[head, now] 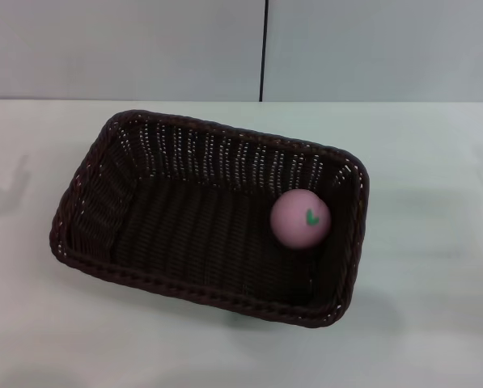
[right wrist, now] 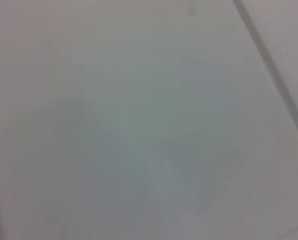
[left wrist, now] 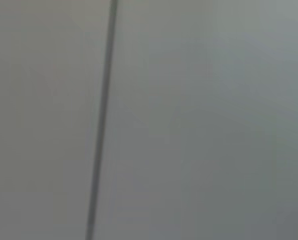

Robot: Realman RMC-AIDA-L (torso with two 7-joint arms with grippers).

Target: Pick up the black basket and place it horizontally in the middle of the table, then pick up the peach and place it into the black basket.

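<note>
The black basket (head: 95, 194) lies in the middle of the white table (head: 435, 307) in the head view, its long side running left to right and turned slightly. The pink peach (head: 301, 219) with its green leaf mark rests inside the basket, on the floor near the right end wall. Neither gripper shows in any view. Both wrist views show only a plain grey surface with a dark seam line.
A grey wall with a vertical dark seam (head: 264, 48) stands behind the table's far edge. Bare white tabletop surrounds the basket on the left, right and front.
</note>
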